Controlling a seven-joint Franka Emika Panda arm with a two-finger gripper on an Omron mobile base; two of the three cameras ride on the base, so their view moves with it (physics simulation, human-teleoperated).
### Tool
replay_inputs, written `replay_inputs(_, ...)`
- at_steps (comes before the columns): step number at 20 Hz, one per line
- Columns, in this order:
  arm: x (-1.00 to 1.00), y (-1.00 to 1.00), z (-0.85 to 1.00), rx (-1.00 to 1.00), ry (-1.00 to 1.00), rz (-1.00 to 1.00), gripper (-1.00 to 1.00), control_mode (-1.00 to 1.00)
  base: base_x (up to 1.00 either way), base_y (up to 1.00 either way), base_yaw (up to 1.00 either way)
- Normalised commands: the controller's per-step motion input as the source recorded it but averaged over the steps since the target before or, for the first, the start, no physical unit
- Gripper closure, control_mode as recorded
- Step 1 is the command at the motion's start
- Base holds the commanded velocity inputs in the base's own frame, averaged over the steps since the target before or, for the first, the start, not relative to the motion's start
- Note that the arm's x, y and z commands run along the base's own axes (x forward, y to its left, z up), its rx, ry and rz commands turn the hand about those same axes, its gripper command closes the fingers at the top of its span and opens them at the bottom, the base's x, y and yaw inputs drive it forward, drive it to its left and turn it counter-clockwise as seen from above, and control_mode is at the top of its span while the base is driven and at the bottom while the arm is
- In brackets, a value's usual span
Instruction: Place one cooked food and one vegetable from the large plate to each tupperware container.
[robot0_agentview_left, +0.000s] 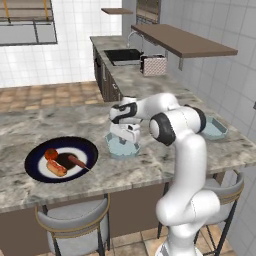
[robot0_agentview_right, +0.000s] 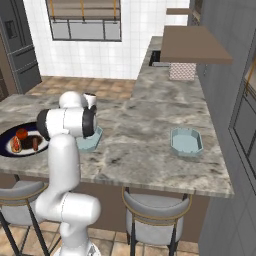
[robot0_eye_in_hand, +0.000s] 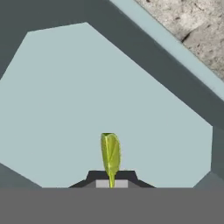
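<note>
Currently the gripper (robot0_agentview_left: 125, 141) hangs low over the nearer tupperware container (robot0_agentview_left: 121, 148), just inside its rim. In the hand view a small yellow-green leaf piece (robot0_eye_in_hand: 110, 153) stands between the finger tips, above the container's pale floor (robot0_eye_in_hand: 109, 87). The fingers appear narrowed on its lower stem end, so the gripper is judged to be holding it.

Location of the remaining items:
- The large plate (robot0_agentview_left: 35, 160) sits on the table (robot0_agentview_left: 150, 170), to the left of the nearer container and apart from it.
- On the plate lie the red tomato-like ball (robot0_agentview_left: 51, 154), the sausage in a bun (robot0_agentview_left: 56, 168) and the bare sausage (robot0_agentview_left: 76, 162).
- The second tupperware container (robot0_agentview_right: 186, 141) stands well apart, further right along the table. It looks bare inside from the right base view.

Handling assessment (judgement only):
- The leaf piece is thin, very light and probably soft. A gentle pinch at the stem end suffices. It may cling to a finger pad on release, so open the jaws fully close to the container floor.
- The red ball is round and smooth and could roll or squirt out of the jaws. Grip it across its widest part, centred between the fingers.
- Both sausages are elongated and fairly firm. Grip each across its short axis at mid-length to prevent tilting. For the bun, close on the bun sides, not the sausage alone.
</note>
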Motion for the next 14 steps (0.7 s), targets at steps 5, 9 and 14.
replay_inputs(5,0.46,0.0,-0.46,-0.09,0.01,0.01,1.0,-1.0,0.0,0.0,0.0)
replay_inputs(9,0.11,0.0,-0.51,-0.07,0.01,0.01,1.0,-1.0,0.0,0.0,0.0)
replay_inputs(14,-0.13,-0.04,-0.39,-0.02,0.0,0.01,-1.0,-1.0,0.0,0.0,0.0)
